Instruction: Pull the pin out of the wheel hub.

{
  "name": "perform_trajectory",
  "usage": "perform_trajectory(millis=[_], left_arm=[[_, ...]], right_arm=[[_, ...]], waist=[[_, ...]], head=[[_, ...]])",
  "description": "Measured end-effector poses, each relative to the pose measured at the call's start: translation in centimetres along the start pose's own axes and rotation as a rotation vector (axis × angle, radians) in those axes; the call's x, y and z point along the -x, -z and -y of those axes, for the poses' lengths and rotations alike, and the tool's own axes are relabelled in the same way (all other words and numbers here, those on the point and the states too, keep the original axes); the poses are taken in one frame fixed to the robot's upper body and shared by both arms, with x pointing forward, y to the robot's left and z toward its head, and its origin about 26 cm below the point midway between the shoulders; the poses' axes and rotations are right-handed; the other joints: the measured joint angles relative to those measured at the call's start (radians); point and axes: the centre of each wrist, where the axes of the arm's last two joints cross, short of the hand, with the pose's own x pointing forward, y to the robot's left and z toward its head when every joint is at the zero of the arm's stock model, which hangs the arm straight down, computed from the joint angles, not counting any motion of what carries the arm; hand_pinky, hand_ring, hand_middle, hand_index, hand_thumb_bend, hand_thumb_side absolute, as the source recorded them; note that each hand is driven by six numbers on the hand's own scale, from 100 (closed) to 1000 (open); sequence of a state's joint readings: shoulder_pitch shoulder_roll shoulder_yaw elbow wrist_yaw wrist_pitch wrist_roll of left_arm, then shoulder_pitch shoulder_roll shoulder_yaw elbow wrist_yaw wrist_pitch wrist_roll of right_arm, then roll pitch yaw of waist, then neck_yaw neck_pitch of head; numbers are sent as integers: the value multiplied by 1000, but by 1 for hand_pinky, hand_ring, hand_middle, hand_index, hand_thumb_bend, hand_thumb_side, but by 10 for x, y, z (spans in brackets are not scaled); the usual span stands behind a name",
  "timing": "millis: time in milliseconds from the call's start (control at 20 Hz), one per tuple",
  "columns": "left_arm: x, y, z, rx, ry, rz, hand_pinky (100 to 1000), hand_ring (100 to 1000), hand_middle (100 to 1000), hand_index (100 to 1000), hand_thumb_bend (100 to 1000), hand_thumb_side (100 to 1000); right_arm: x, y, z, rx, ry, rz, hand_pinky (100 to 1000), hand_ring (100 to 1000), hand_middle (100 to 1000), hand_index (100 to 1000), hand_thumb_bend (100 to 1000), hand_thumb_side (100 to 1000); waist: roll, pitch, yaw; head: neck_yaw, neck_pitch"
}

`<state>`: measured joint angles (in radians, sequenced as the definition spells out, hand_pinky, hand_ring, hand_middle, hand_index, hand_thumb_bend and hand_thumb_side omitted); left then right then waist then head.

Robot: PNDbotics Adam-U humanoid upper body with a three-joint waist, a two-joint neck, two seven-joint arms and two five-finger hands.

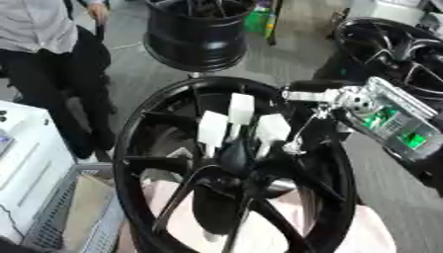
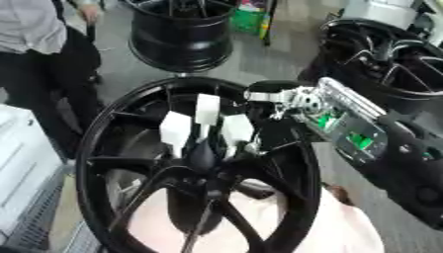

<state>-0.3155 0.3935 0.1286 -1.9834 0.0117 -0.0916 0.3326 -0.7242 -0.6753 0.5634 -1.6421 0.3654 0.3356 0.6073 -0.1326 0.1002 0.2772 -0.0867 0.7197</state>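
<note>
The black wheel (image 1: 234, 163) lies nearly flat, its open face up, spokes meeting at the hub (image 1: 235, 157). The right hand (image 1: 251, 121) reaches in from the right, its metal fingers (image 1: 213, 127) close beside the right-hand white tab on the hub. The pin is not clearly seen; whether they clamp it cannot be told.

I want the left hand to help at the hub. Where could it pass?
Free: the gaps between spokes low on the wheel, over the pink cloth. Crowded: the hub, where three white tabs stand and the right hand reaches in from the right.
</note>
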Motion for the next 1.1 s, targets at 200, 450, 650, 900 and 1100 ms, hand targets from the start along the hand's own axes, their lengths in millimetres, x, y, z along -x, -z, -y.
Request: perform_trajectory(millis=[200, 450, 650, 900, 1100], left_arm=[[1, -1, -1, -8, 1, -6, 805, 887, 625, 839, 188, 617], [1, -2, -1, -13, 0, -14, 805, 887, 626, 839, 188, 619], [1, -2, -1, -16, 1, -15, 806, 886, 626, 839, 189, 615], [1, -2, -2, -26, 3, -13, 806, 886, 627, 840, 191, 615], [1, -2, -2, -29, 5, -17, 807, 886, 627, 840, 197, 611]], right_arm=[[-1, 0, 0, 51, 55, -15, 743, 623, 379, 468, 100, 100], [-3, -1, 3, 134, 135, -26, 701, 532, 263, 351, 100, 100], [-10, -5, 16, 208, 165, -1, 683, 495, 219, 301, 121, 100], [-10, -11, 26, 250, 161, 2, 674, 482, 202, 281, 140, 100], [-3, -22, 39, 300, 166, -24, 674, 482, 200, 281, 128, 100]], waist=[[0, 0, 0], [0, 0, 0], [0, -2, 0], [0, -11, -3], [0, -18, -13]], head=[[0, 0], [0, -1], [0, -1], [0, -2], [0, -11]])
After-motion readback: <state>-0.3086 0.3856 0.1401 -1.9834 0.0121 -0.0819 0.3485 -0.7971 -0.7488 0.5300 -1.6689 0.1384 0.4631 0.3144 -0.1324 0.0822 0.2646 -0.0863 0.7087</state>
